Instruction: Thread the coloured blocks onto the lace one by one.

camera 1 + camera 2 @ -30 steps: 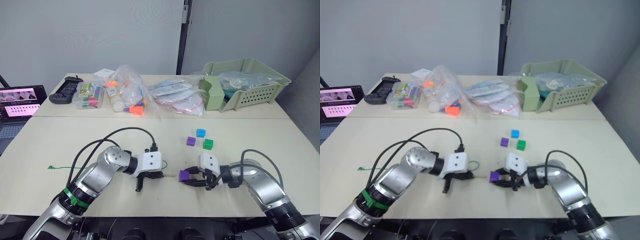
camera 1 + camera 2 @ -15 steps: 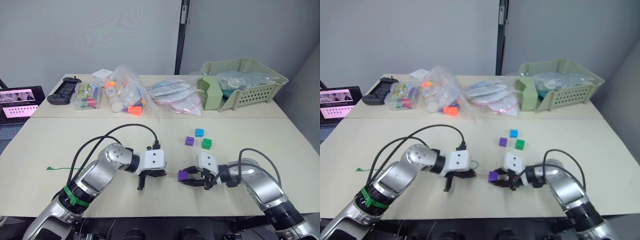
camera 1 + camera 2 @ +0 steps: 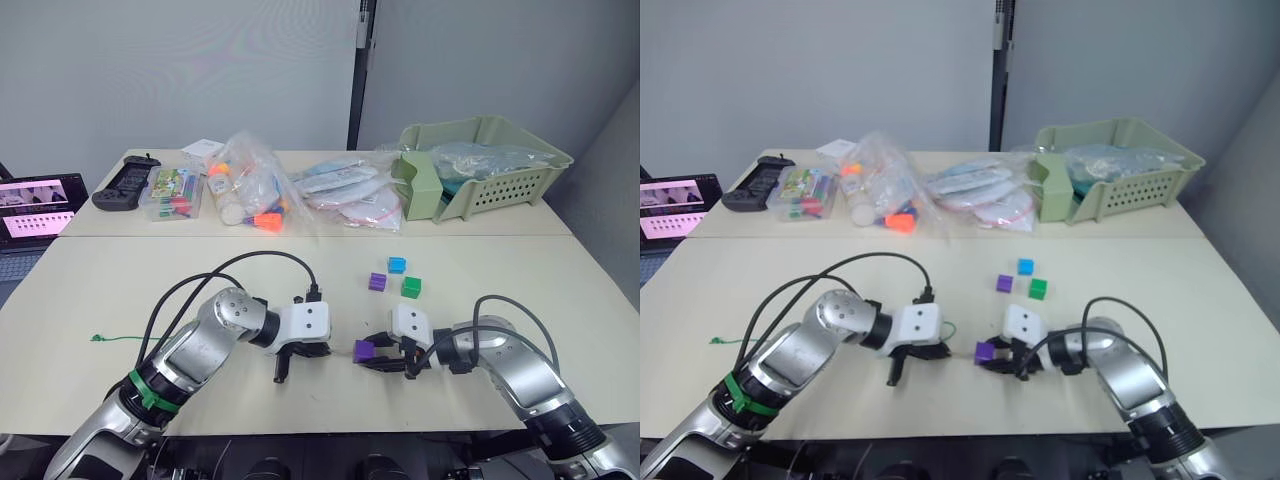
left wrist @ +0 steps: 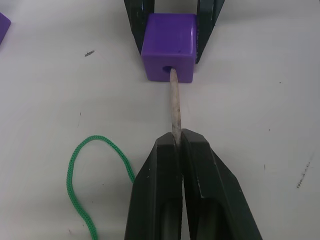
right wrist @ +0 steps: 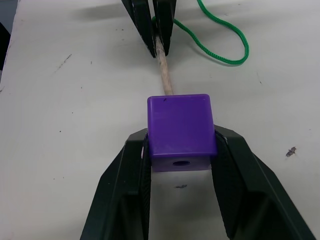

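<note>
The left gripper (image 4: 178, 142) pinched the lace (image 4: 92, 190) by its pale tip (image 4: 174, 107), which entered the hole of the purple block (image 5: 180, 131) clamped by the right gripper (image 5: 181, 150) low over the table (image 3: 500, 270).

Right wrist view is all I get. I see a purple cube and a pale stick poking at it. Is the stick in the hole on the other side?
Observer: Yes. In the left wrist view the lace's pale tip has just entered the hole of the purple block.
Operator: Who holds the stick?
Observer: The left end effector, shut on the tip just behind the block.
Operator: Are more cubes waiting?
Observer: Three lie on the table beyond the arms: a second purple block, a blue block and a green block.
Operator: Where does the green string end?
Observer: It shows again far out to the robot's left, ending in a small knot.
</note>
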`<control>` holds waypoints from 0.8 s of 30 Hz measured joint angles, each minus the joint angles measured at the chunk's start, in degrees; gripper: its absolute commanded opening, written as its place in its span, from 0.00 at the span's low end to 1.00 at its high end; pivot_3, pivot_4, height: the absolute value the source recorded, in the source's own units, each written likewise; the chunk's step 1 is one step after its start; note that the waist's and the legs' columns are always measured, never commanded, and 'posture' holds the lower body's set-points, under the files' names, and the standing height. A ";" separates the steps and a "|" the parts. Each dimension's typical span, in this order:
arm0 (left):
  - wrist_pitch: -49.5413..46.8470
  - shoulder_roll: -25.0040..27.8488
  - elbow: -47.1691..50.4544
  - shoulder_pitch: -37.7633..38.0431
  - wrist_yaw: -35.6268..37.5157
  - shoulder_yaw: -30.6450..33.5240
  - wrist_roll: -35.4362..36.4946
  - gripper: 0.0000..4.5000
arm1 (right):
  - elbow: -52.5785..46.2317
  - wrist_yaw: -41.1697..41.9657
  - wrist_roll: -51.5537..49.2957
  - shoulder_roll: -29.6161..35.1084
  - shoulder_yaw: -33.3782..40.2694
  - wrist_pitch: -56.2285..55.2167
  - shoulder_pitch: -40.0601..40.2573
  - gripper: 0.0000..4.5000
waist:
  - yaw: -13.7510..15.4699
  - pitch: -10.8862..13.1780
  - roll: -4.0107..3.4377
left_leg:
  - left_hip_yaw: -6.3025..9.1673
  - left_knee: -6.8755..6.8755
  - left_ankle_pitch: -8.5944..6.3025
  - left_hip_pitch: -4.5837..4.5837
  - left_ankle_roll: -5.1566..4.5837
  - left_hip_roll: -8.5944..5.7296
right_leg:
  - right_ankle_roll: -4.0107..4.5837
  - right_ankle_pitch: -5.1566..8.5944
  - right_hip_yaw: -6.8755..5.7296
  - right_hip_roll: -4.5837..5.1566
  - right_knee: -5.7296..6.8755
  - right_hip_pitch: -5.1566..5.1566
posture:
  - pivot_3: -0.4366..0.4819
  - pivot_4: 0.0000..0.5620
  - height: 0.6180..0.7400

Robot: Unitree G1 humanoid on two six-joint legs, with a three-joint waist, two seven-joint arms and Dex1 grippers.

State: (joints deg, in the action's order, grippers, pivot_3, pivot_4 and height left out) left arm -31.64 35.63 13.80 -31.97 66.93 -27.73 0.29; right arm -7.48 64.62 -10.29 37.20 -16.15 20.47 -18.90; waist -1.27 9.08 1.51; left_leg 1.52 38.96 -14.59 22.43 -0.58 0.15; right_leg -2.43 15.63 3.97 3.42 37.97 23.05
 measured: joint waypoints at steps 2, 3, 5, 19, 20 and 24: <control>-0.23 0.00 -0.01 0.00 -0.06 -0.04 0.01 0.00 | -0.48 -0.07 -0.01 -0.01 -0.04 0.17 0.09 0.26 | -0.03 0.00 0.00 | 0.00 0.00 0.00 0.00 0.00 0.00 | 0.00 0.00 0.00 0.00 0.01 0.01 | 0.48 0.27 1.00; -0.52 0.00 -0.02 0.00 -0.16 -0.16 0.01 0.00 | -0.69 -0.16 -0.01 -0.01 -0.03 0.41 0.15 0.26 | -0.03 0.00 0.00 | 0.00 0.00 0.00 0.00 0.00 0.01 | 0.00 0.00 0.00 0.00 0.01 0.01 | 0.48 0.27 1.00; -0.82 -0.11 -0.32 -0.02 -0.55 -0.29 -0.05 0.00 | -1.12 -0.32 -0.01 -0.01 0.00 0.89 0.27 0.26 | -0.03 0.00 0.00 | 0.00 0.00 0.00 0.00 0.00 0.01 | 0.00 0.00 0.00 0.00 0.01 0.00 | 0.48 0.27 1.00; -1.96 -4.13 -1.24 -2.24 -1.17 -3.53 -0.28 0.00 | -3.33 -1.12 0.01 -0.75 -1.23 2.63 0.75 0.26 | 0.16 0.00 0.01 | 0.00 0.00 0.00 0.03 0.00 -0.02 | 0.00 0.00 0.01 0.00 -0.01 0.01 | 0.48 0.27 1.00; -2.17 -4.61 -1.32 -2.57 -1.22 -3.87 -0.32 0.00 | -3.33 -1.15 0.01 -0.76 -1.29 2.65 0.70 0.26 | 0.21 0.00 0.01 | 0.00 0.00 0.00 0.03 0.00 -0.03 | 0.00 0.00 0.01 0.01 0.00 0.01 | 0.48 0.27 1.00; -2.36 -6.97 -3.22 -3.39 -1.85 -4.48 -1.08 0.00 | -3.38 -1.09 0.12 -0.48 -1.23 2.94 0.68 0.26 | 0.55 0.00 0.01 | 0.02 0.04 0.01 0.01 0.00 -0.09 | -0.01 0.00 0.01 0.05 -0.03 -0.08 | 0.48 0.27 1.00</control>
State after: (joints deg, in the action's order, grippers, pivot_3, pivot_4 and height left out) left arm -34.00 28.65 10.58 -35.36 65.08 -32.20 -0.79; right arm -10.86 63.53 -10.17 36.71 -17.39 23.41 -18.22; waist -0.72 9.09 1.52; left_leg 1.54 39.00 -14.58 22.44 -0.57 0.06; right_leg -2.44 15.64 3.99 3.47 37.94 22.98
